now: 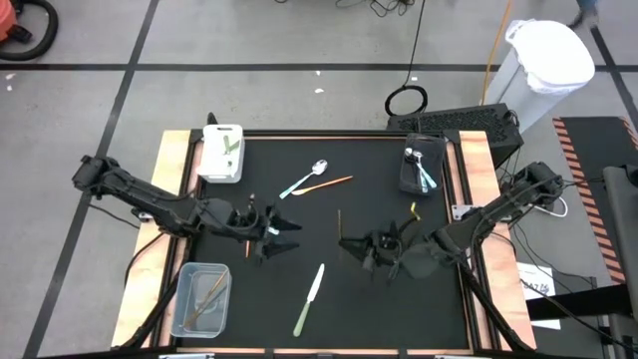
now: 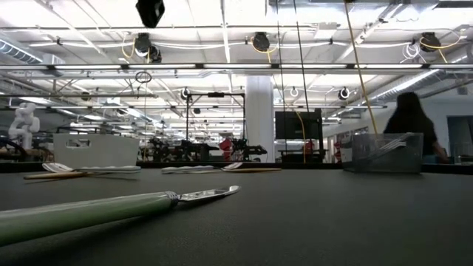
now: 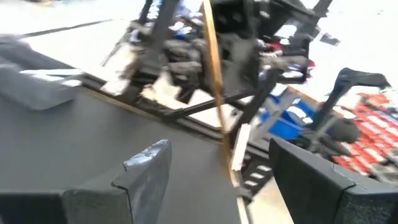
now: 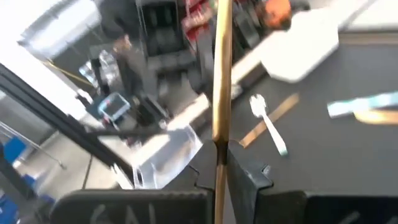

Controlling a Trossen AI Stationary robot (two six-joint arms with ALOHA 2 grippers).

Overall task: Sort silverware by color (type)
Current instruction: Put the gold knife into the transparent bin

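The right end effector (image 1: 351, 242), at about four o'clock on the bench (image 1: 379, 299), pinches a thin orange utensil (image 4: 222, 74) upright by its middle. The left end effector (image 1: 267, 231) stands wide beside it; a mistimed handover could drop it.

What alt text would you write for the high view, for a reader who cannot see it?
Overhead view of a black table: the right gripper holds a thin orange utensil in shut jaws, and the left gripper, jaws open, faces it. A green-handled knife, a blue-handled spoon and an orange stick lie loose, with bins at three corners.
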